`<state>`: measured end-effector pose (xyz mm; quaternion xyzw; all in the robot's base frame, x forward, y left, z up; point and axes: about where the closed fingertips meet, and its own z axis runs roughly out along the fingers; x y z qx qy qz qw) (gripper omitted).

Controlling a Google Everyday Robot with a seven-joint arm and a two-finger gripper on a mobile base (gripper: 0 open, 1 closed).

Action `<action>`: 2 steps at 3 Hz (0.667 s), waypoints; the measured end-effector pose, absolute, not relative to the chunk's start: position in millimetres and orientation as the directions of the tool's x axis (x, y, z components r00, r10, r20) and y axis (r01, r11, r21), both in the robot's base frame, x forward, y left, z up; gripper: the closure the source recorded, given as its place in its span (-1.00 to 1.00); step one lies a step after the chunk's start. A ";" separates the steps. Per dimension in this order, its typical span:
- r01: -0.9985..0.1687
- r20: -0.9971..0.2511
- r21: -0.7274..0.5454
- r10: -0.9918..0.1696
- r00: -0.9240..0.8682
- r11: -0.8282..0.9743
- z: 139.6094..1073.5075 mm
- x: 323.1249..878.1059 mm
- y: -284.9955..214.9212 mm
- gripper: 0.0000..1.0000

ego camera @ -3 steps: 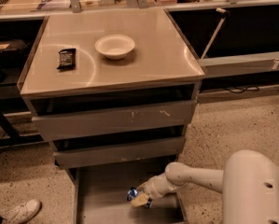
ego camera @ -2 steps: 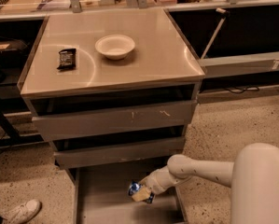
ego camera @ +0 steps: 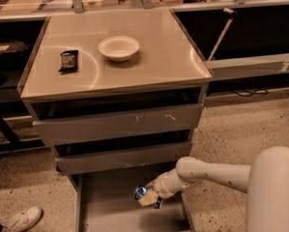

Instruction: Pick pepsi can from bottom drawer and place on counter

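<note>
1. Nearest us, at six o'clock in the camera view, the wide, shallow grey metal bottom drawer stands pulled out; the two-finger gripper on the white robot arm, reaching in from four o'clock, is down inside it, close to the right wall.
2. The pincer is closed down narrow on the small blue pepsi can with its silver ends; the can sits tilted in that hold, a tan fingertip across its lower side.
3. Here's the change: a second ago the can lay lower and a touch toward seven o'clock; now it has crept toward one o'clock together with the gripper, with a shadow on the drawer floor beneath; I judge it off the floor, the lift just under way.
4. So the pick looks secured; the placing is all still to do; at twelve o'clock above the can hang the two grey drawers with scuffed front panels, so I'd say it must come out toward us before rising.
5. Farthest, the broad glossy beige-grey counter; the round white bowl and, at nine o'clock from it, the dark rectangular snack packet have not moved; the bare top at three o'clock of the bowl looks a fair landing spot.
</note>
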<state>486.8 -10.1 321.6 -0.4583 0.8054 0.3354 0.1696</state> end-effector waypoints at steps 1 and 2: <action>-0.846 -0.575 0.361 -0.621 -0.533 0.393 367.3 481.3 -27.1 1.00; -0.850 -0.572 0.297 -0.632 -0.524 0.435 424.6 474.6 -49.4 1.00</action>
